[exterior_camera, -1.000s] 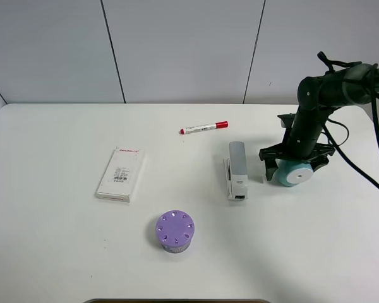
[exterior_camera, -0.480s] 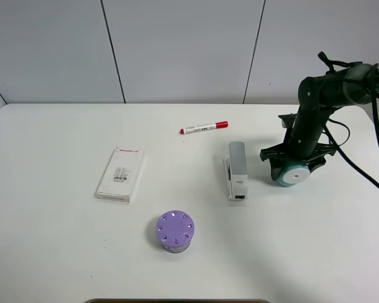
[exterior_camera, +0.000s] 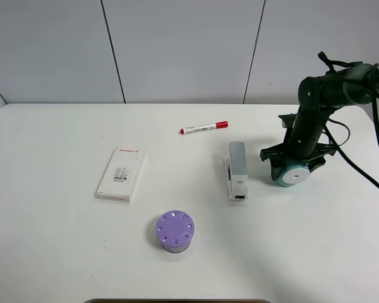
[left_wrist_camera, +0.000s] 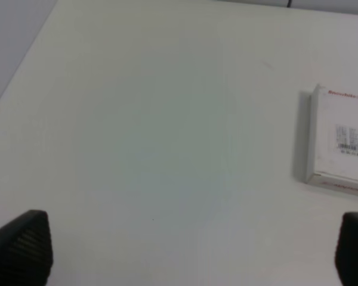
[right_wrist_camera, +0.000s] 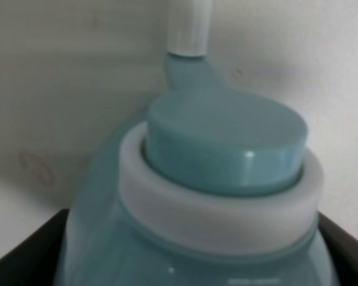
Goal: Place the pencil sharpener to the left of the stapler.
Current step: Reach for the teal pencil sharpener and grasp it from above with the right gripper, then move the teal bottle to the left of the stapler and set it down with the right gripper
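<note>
the left hand (left_wrist_camera: 185, 253) is spread wide over bare white tabletop (exterior_camera: 50, 252), its two dark fingertips (left_wrist_camera: 21, 247) far apart with nothing between them. a flat white box (exterior_camera: 120, 174) lies just ahead of it. nearer the front edge stands a purple cylinder (exterior_camera: 175, 231) with holes in its top. a red-capped marker (exterior_camera: 204, 127) lies toward the back. right of centre lies the grey and white stapler (exterior_camera: 237, 170). the teal pencil sharpener (exterior_camera: 295, 176) sits on the stapler's right side, near it but apart. the right hand (exterior_camera: 295, 168) is clamped narrowly round the pencil sharpener from above. whether the pencil sharpener touches the tabletop, i cannot tell.
</note>
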`<action>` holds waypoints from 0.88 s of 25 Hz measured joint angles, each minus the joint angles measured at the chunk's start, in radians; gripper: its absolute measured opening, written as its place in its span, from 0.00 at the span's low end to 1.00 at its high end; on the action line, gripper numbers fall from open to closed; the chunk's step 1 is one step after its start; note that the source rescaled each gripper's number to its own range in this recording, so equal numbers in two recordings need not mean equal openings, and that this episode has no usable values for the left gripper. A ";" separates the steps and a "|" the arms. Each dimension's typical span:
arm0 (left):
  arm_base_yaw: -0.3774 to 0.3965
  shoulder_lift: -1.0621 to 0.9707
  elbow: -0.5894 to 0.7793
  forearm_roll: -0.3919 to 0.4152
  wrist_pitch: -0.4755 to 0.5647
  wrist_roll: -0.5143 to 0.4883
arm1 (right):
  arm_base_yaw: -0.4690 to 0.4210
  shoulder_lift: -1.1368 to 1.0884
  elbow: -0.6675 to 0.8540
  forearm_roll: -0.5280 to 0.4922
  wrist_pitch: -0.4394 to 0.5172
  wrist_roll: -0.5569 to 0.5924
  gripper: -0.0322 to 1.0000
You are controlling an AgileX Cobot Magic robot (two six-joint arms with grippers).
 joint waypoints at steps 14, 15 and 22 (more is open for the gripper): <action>0.000 0.000 0.000 0.000 0.000 0.000 | 0.000 -0.001 0.000 0.000 -0.001 0.000 0.04; 0.000 0.000 0.000 0.000 0.000 0.000 | 0.000 -0.002 0.000 0.000 -0.002 0.000 0.04; 0.000 0.000 0.000 0.000 0.000 0.000 | 0.000 -0.095 0.000 0.000 -0.020 0.000 0.04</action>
